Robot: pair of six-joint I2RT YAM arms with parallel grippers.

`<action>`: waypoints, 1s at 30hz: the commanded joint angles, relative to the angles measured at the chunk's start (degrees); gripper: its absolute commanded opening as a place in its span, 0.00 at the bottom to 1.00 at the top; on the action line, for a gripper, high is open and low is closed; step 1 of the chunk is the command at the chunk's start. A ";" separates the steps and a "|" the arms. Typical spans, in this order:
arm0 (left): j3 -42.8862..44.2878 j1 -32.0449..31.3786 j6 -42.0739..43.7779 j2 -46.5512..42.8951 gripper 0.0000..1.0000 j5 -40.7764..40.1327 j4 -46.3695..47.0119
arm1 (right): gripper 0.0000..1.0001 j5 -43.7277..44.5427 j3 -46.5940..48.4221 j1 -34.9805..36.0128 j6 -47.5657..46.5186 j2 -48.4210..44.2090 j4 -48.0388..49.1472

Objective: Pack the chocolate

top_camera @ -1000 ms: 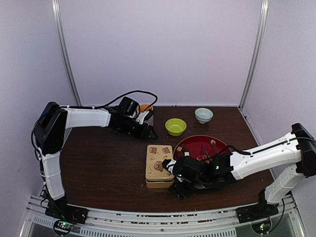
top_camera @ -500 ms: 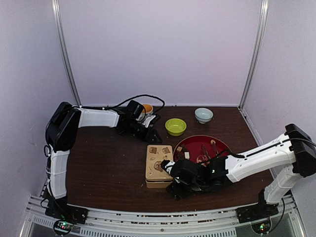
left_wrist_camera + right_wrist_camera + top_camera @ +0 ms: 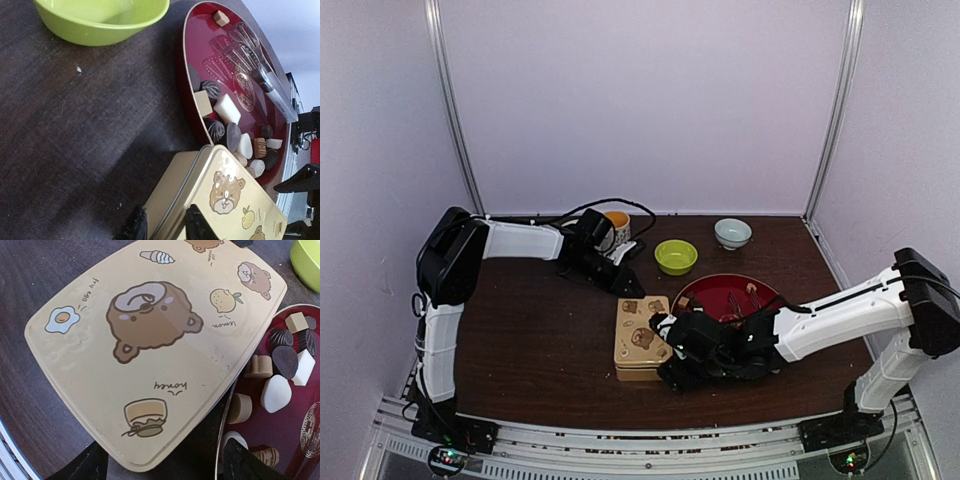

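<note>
Near the middle of the dark, wood-grained table (image 3: 75, 130) sits a cream metal tin (image 3: 150, 365) with rounded corners. Its lid is on, and the glossy top is printed with cartoon bears, a fried egg, a lemon and a honey jar. I see the left gripper (image 3: 166, 227) at the tin's far corner, its 2 black fingers narrowly apart with the rim between them; I cannot tell whether they press it. The right gripper (image 3: 169, 460) is spread wide astride the tin's near end. The chocolate (image 3: 285, 361) lies just right of the tin on a glossy round red plate (image 3: 200, 45). It is ridged dark domes, smooth cream blocks and tan cubes, bunched along the plate's left rim, with 1 tan cube apart from them. Silver tongs (image 3: 265, 80) with wiry scalloped heads rest on the same plate. A smooth lime-green bowl (image 3: 100, 20) stands just beyond it.
</note>
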 commanded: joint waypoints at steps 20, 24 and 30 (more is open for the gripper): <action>-27.33 0.12 -11.05 -14.23 0.28 -8.52 8.77 | 0.76 0.39 -4.18 -9.14 -3.04 -1.85 11.21; -31.68 0.06 -15.72 -16.35 0.28 -11.29 11.77 | 0.75 -1.44 -6.18 -9.34 -1.53 -4.70 11.24; -33.57 -0.09 -17.77 -18.48 0.28 -16.63 13.14 | 0.75 -6.99 -9.46 -9.32 6.62 -12.19 9.24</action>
